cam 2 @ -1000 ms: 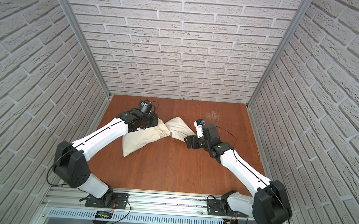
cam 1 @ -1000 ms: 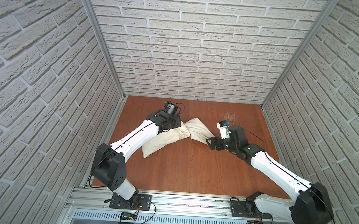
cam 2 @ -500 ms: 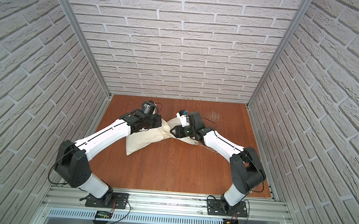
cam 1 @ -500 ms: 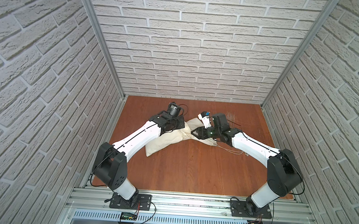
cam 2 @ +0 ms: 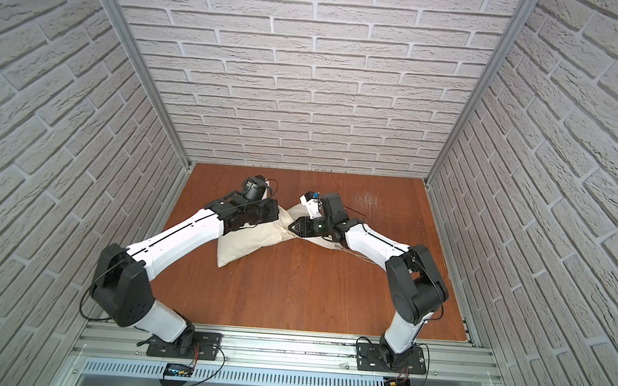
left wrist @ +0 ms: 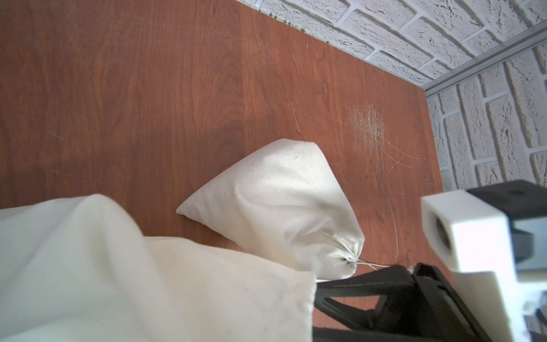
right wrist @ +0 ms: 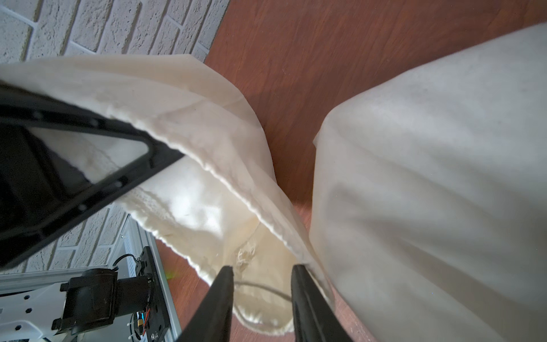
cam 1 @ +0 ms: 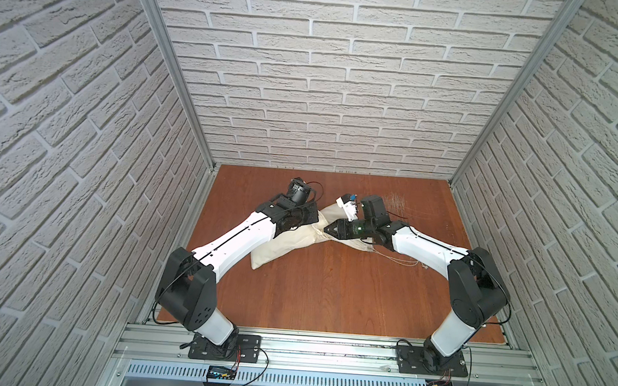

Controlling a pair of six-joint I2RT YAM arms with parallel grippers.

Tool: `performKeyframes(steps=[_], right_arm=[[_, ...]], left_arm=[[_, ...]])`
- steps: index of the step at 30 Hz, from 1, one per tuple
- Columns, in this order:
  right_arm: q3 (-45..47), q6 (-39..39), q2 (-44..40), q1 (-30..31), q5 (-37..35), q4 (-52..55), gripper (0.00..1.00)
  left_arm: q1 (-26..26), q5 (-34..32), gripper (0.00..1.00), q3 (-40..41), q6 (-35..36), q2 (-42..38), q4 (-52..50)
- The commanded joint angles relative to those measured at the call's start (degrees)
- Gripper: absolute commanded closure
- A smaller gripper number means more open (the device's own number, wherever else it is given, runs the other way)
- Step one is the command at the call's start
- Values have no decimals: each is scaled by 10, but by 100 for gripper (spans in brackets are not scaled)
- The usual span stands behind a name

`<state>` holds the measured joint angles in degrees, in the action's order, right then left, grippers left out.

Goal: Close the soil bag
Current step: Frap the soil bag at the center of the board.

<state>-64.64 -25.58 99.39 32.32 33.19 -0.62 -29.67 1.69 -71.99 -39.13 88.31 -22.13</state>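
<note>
soil bag: mouth open, facing right gripper, long axis running away from it | right gripper: nearer arm, jaws apart, cord crossing the gap | left gripper: closed on soil bag's hem

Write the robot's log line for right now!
task: close soil bag | left claw: shut, on soil bag's hem | right claw: open, cord between tips

**What I Cannot Make Out**

Cloth buries the tips of my left gripper, and in both top views my own wrist covers it. My right gripper is not pinching the cloth. The soil bag trails cords too thin to follow. The nearest cloth is blurred.
</note>
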Motion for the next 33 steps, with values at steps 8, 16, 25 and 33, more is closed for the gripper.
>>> performKeyframes(steps=[8,16,25,33], right_arm=[[43,-74,22,-7,68,-124,52],[72,-151,15,-11,110,-201,52],[82,-160,1,-10,101,-210,65],[69,-114,-57,-25,68,-134,97]], left_arm=[[-6,3,100,8,-7,-33,47],[-5,-1,100,25,-24,-31,72],[-7,1,100,38,-37,-31,91],[-7,-35,95,44,-28,-29,85]])
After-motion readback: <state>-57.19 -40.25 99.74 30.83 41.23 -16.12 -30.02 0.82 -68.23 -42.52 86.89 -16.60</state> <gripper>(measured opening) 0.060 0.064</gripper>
